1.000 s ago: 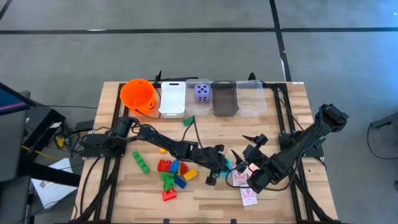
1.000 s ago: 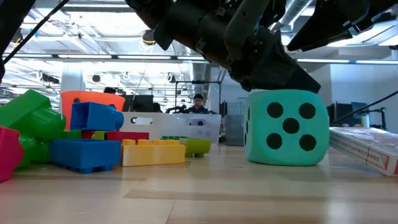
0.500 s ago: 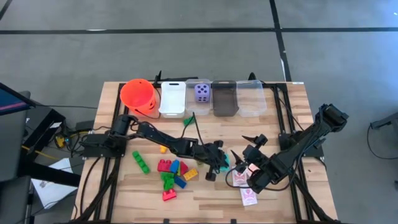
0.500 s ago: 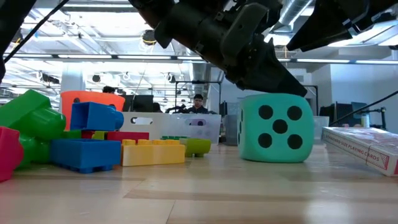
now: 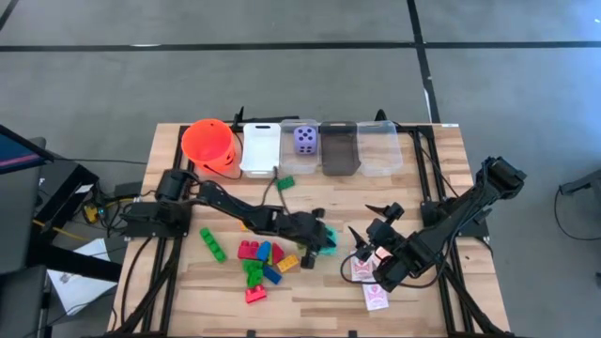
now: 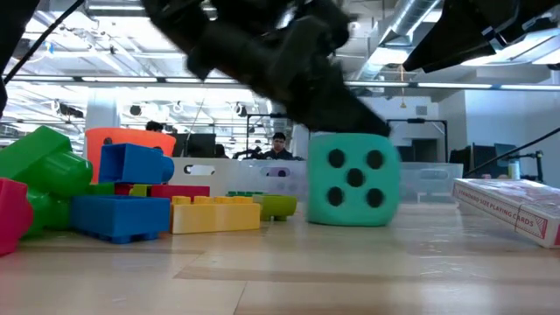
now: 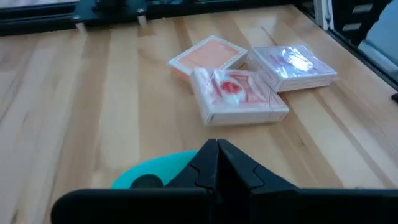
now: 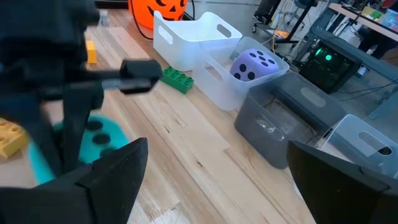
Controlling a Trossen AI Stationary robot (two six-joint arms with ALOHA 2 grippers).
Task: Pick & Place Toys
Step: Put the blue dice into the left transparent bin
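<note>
A teal dotted die [image 5: 327, 241] [image 6: 353, 179] stands on the table right of the brick pile [image 5: 260, 263], with my shut left gripper [image 5: 317, 237] [image 7: 217, 155] on top of it. My right gripper [image 5: 364, 220] [image 8: 230, 186] hangs open just right of the die, over the card packs [image 5: 362, 269] [image 7: 239, 96], and holds nothing. A purple die [image 5: 304, 139] lies in a clear bin. A green brick [image 5: 285, 182] lies alone near the bins, another green brick [image 5: 214, 246] left of the pile. My left gripper rests its shut fingers [image 7: 219, 167] on the teal die's top face [image 6: 350, 138]. They come slanting down from the table's left. The die stands on the table with its five-dot face toward the near edge. The fingers hide the exact spot of contact.
An orange bucket [image 5: 208, 145], a white bin [image 5: 260, 148], a dark bin [image 5: 339, 148] and clear bins [image 5: 379, 148] line the far edge. Bare wood shows between the bins and the die. Another card pack [image 5: 376, 299] lies at the near edge.
My left gripper, still shut, has drawn back toward the table's left and a little toward the far edge. The teal die has slid along the table with it, away from the cards and closer to the brick pile.
</note>
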